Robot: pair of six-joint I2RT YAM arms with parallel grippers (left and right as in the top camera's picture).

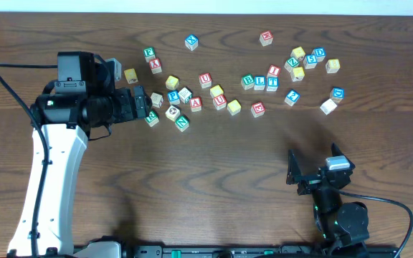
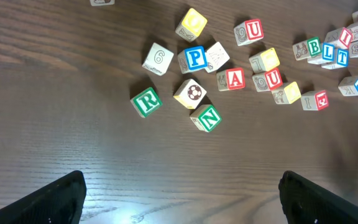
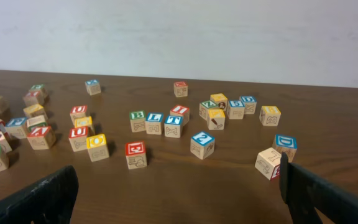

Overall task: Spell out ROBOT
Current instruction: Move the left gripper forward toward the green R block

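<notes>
Letter blocks lie scattered across the far half of the wooden table. A green R block (image 2: 146,101) (image 1: 151,118) lies just below my left gripper (image 1: 139,102), next to a green N block (image 2: 209,117). The left gripper (image 2: 182,199) is open and empty, hovering above bare wood. A green B (image 1: 247,81) (image 3: 137,116) and a blue T (image 1: 272,84) (image 3: 173,121) stand in a row with a blue L between them. A yellow O (image 3: 96,142) (image 1: 234,107) sits beside a red U. My right gripper (image 1: 314,166) (image 3: 179,199) is open and empty, low at the near right.
Other blocks include a blue P (image 2: 194,58), a red A (image 2: 235,78), two red U blocks (image 2: 253,30), and a cluster at the far right (image 1: 307,61). A white wall (image 3: 179,31) stands behind the table's far edge.
</notes>
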